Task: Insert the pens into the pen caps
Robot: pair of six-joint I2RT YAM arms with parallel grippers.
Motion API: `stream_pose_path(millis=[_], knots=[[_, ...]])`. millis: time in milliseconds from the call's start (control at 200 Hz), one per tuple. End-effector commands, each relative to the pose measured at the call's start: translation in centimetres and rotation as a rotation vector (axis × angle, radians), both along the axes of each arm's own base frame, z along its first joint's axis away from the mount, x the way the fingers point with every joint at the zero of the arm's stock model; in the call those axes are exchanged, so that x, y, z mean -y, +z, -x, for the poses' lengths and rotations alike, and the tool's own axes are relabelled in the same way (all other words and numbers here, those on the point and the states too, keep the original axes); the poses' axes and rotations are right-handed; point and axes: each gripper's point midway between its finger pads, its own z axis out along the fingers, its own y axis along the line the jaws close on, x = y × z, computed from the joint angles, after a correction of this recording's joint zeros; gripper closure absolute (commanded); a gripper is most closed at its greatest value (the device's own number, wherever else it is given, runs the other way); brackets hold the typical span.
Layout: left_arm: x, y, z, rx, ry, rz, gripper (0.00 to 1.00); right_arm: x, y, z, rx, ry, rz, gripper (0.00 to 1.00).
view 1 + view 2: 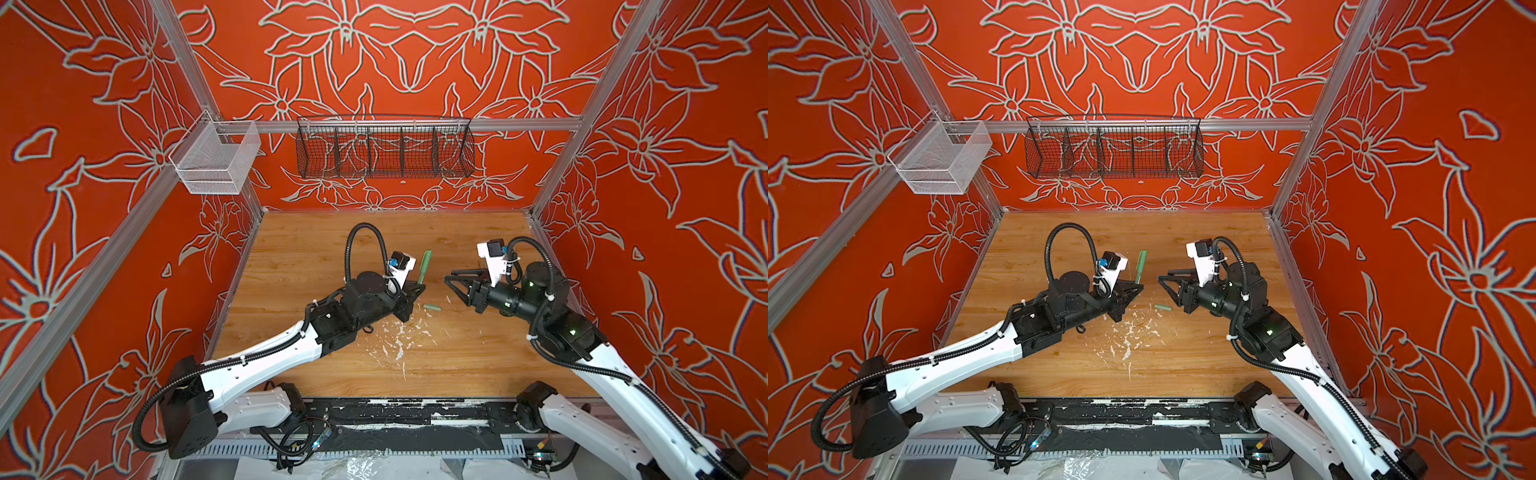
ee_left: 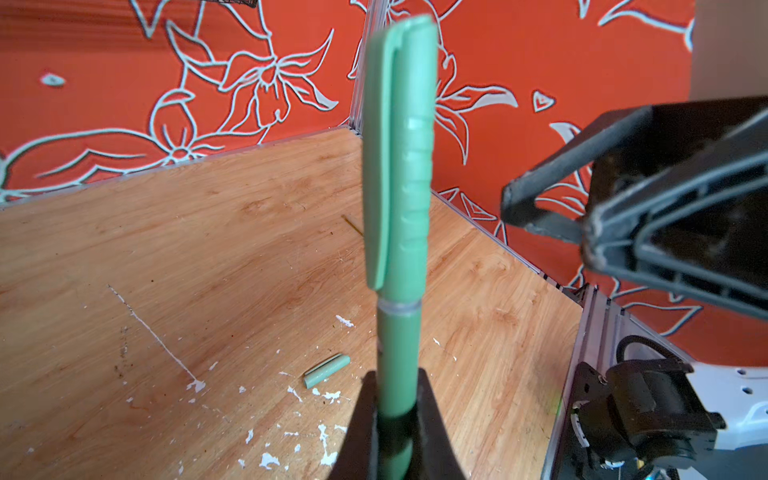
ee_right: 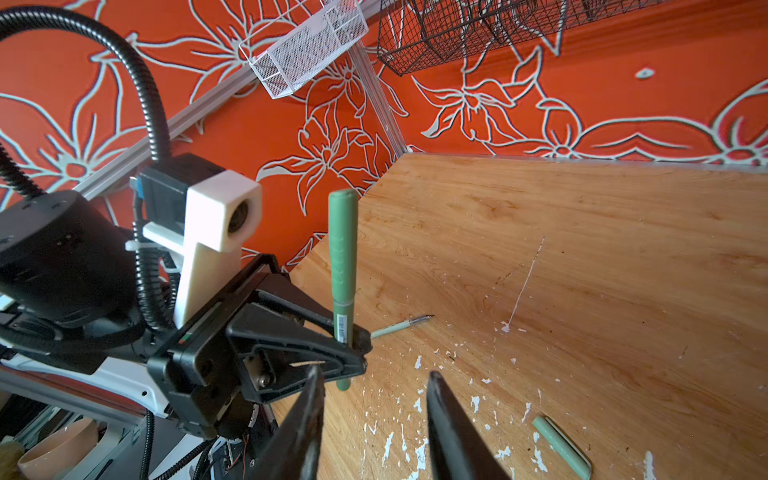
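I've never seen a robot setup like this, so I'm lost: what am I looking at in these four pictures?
Two robot arms work over a wooden table. Two pictures look down from overhead; the other two come from a camera on each arm's wrist. The left tool is shut on a green pen with its cap on. The right tool is open and empty. On the table lie a loose green cap, a thin uncapped pen and white paint flecks.
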Motion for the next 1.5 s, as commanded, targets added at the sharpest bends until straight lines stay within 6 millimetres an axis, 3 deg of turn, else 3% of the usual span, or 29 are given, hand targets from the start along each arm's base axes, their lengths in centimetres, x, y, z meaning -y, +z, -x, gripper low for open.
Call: stream_pose_path(millis=[0, 355, 1051, 1496], knots=[[-0.4, 0.2, 0.2, -0.015, 0.010, 0.048, 1.00, -0.8, 0.9, -0.3, -0.002, 0.040, -0.048, 0.60], [0.4, -0.4, 0.9, -0.037, -0.038, 0.082, 1.00, -2.2, 1.8, 0.6, 0.013, 0.150, -0.117, 0.60], [2.1, -0.8, 1.1, -0.066, -0.108, 0.095, 1.00, -3.5, -0.1, -2.1, -0.023, 0.145, -0.070, 0.60], [2.2, -1.2, 1.2, -0.065, -0.116, 0.086, 1.00, -3.8, 0.3, -3.0, -0.020, 0.130, -0.089, 0.65]])
